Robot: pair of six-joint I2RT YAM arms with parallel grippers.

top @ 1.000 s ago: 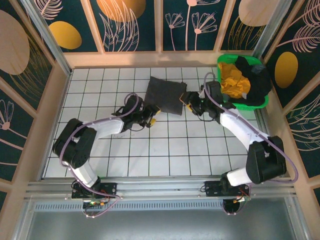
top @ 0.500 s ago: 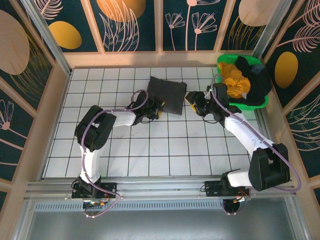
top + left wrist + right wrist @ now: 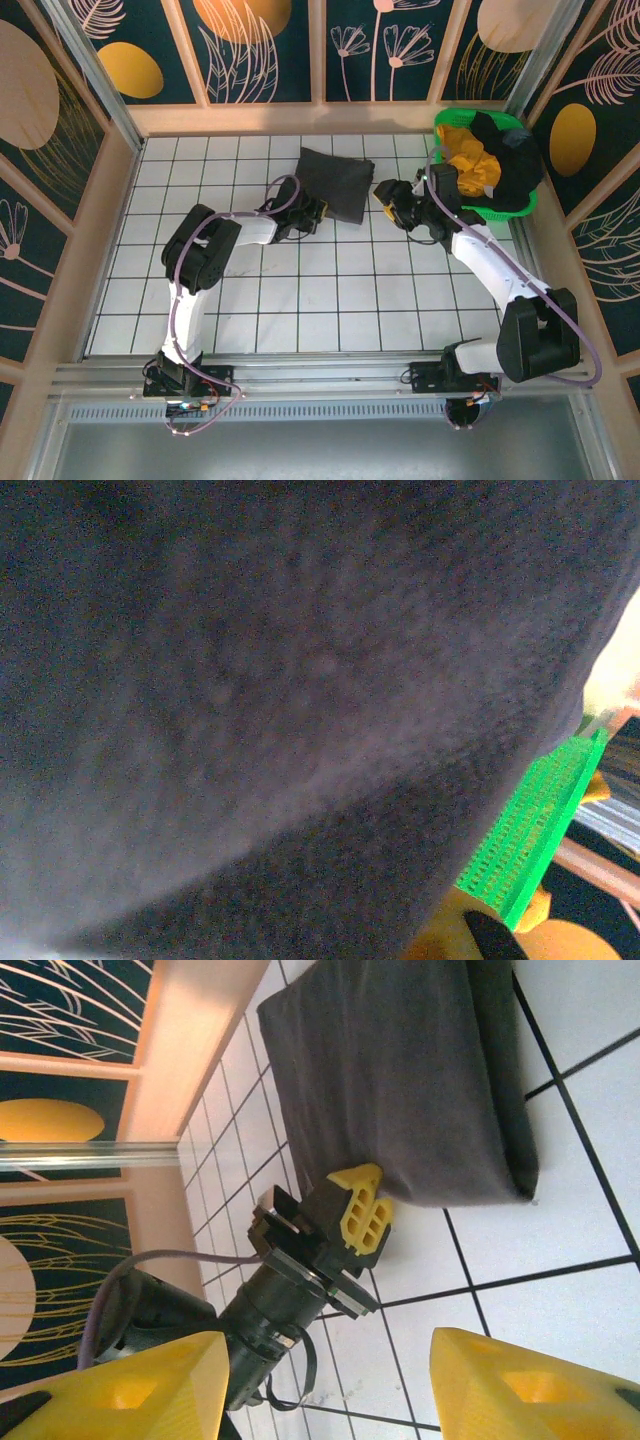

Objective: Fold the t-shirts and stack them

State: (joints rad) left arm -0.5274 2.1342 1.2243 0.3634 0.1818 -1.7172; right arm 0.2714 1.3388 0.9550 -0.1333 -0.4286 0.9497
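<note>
Overhead, one white-tiled tabletop (image 3: 300, 300) carries one green mesh basket (image 3: 528, 205) in its far right corner. Crumpled inside are a mustard-yellow t-shirt (image 3: 470, 165) and a black t-shirt (image 3: 510, 165); whether more lie bundled beneath cannot be told. One folded charcoal t-shirt (image 3: 335, 180) lies flat on the tiles near the far edge, left of the basket and apart from it. Two hands flank it. The left hand (image 3: 318, 212) is clenched on the charcoal shirt's near left edge, its yellow fingers (image 3: 362, 1218) pressed against the fold. The right hand (image 3: 385, 195) hovers just beside the shirt's right edge, fingers parted and gripping nothing, with bare tile between them.
</note>
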